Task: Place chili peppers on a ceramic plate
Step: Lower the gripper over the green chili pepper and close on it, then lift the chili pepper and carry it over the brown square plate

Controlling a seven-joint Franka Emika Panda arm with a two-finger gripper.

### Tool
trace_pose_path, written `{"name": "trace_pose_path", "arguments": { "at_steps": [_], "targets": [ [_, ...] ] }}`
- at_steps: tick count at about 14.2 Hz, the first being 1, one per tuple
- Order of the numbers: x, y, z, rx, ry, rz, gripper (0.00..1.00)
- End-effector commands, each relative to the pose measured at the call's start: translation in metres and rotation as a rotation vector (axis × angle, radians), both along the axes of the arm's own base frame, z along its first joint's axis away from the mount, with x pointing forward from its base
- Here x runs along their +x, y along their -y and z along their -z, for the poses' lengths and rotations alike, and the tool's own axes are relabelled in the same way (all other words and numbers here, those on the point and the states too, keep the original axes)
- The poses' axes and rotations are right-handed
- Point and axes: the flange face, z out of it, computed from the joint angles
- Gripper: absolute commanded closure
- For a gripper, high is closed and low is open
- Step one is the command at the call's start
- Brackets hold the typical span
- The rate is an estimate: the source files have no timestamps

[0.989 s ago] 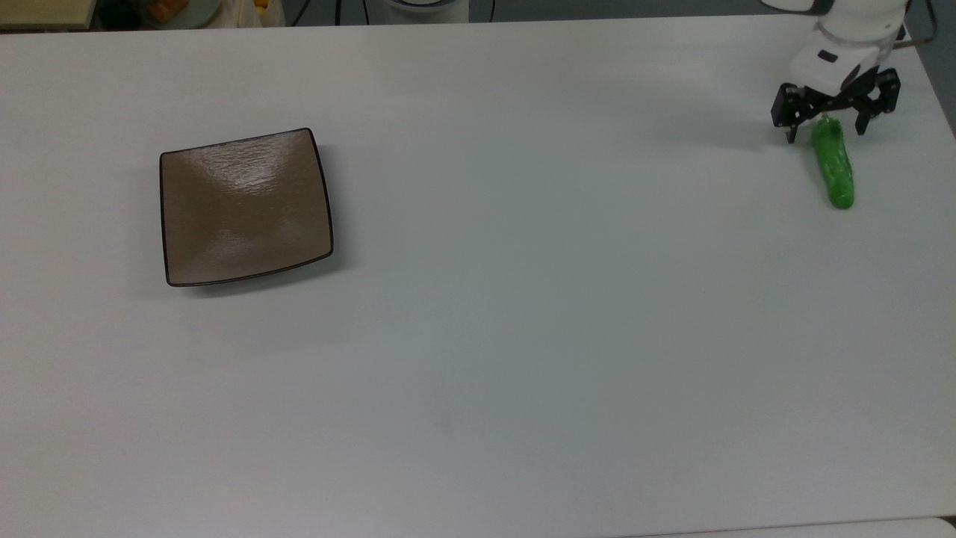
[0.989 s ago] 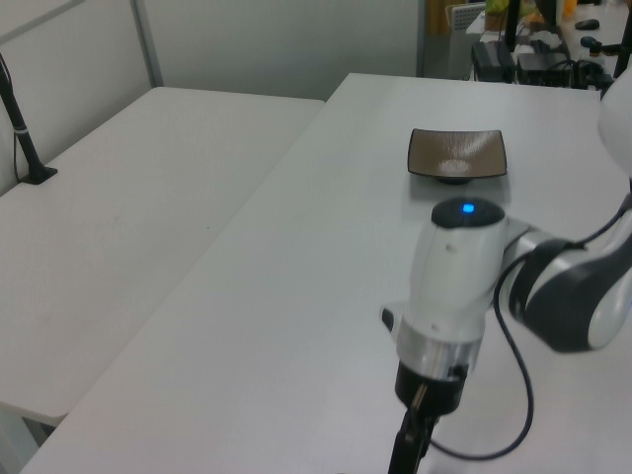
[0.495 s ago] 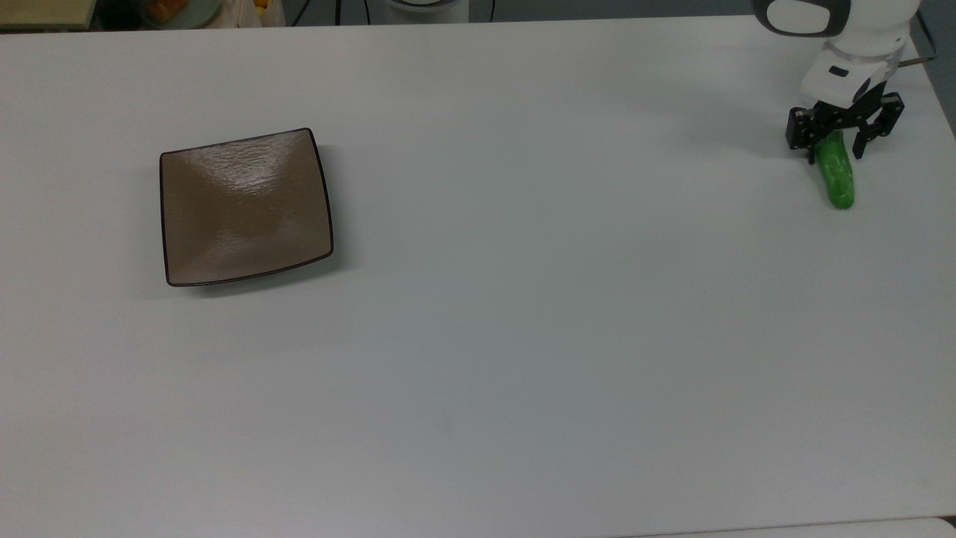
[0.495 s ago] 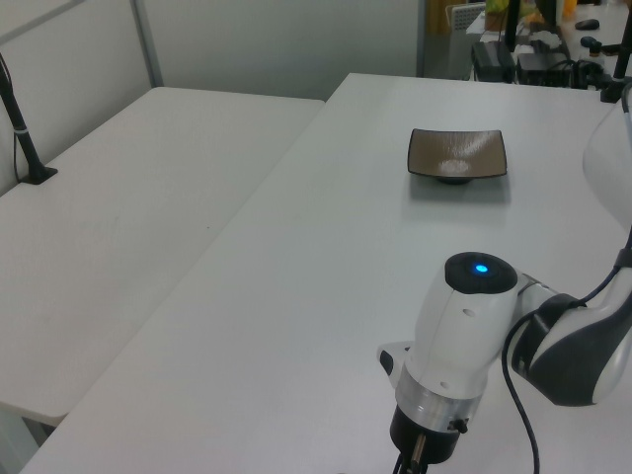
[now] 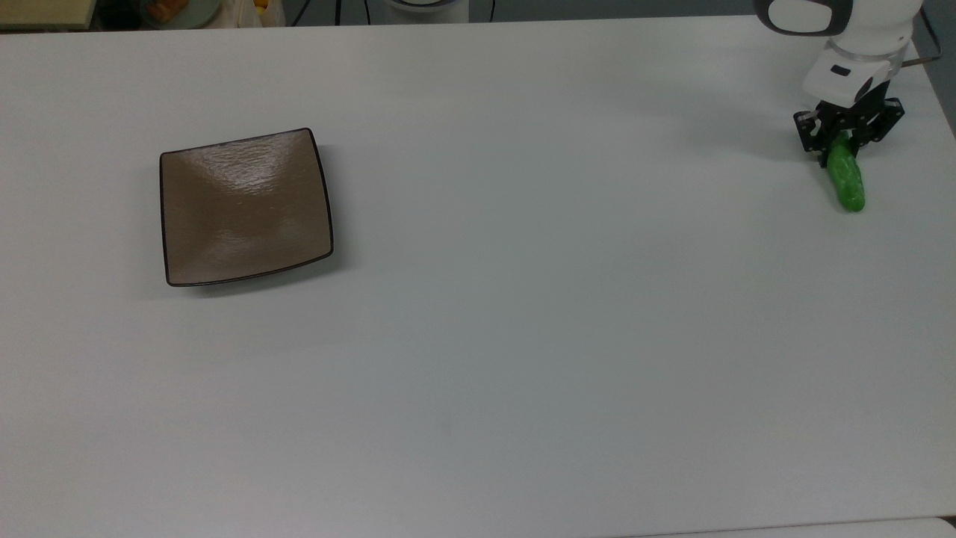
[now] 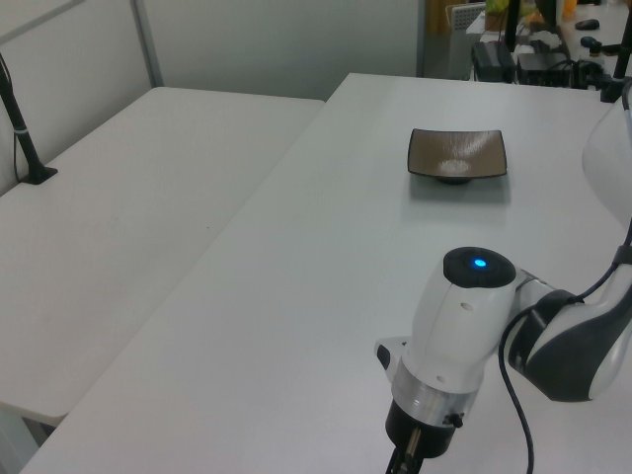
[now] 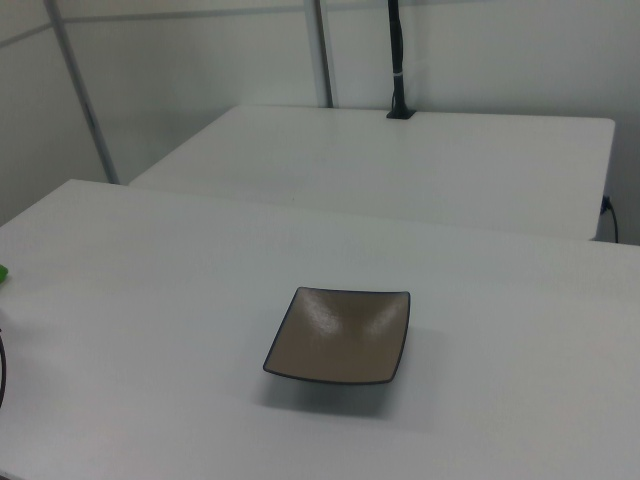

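Note:
The green chili pepper (image 5: 849, 183) lies on the white table (image 5: 523, 299) at the top view's far right, its tip also showing at the right view's left edge (image 7: 2, 273). My gripper (image 5: 842, 146) is down over the pepper's upper end, with the black fingers shut on it. The square brown ceramic plate (image 5: 245, 207) sits bare, far off at the top view's left. It shows too in the left view (image 6: 457, 155) and the right view (image 7: 340, 335). In the left view the arm's white wrist (image 6: 454, 336) fills the lower right, and the pepper is out of view below the bottom edge.
A second white table (image 6: 128, 217) stands beside this one, with a black post (image 7: 397, 60) on it. Cluttered items (image 5: 172, 9) lie past the table's far edge at the top view's upper left. The table's right edge (image 5: 942, 104) runs close to the gripper.
The gripper came down over the pepper's upper end and its fingers closed on it. The pepper shifted slightly toward the top view's right and tilted.

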Motion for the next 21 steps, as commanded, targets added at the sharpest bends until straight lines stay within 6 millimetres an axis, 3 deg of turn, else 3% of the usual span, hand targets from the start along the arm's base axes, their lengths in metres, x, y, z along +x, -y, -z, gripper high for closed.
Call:
{"name": "trace_pose_path", "arguments": {
  "at_steps": [1, 4, 9, 10, 12, 17, 19, 21],
  "targets": [
    [0.011, 0.015, -0.024, -0.011, 0.043, -0.013, 0.95],
    [0.015, 0.040, -0.042, -0.070, 0.063, -0.092, 0.95],
    [0.038, 0.114, -0.071, -0.255, -0.035, -0.283, 0.95],
    [0.052, 0.145, -0.083, -0.315, -0.090, -0.330, 0.95],
    [0.069, 0.187, -0.099, -0.380, -0.158, -0.389, 0.95],
    [0.088, 0.298, -0.155, -0.486, -0.269, -0.490, 0.95],
    [0.110, 0.371, -0.189, -0.478, -0.242, -0.452, 0.95],
    [0.133, 0.430, -0.200, -0.431, -0.231, -0.413, 0.95]
  ]
}}
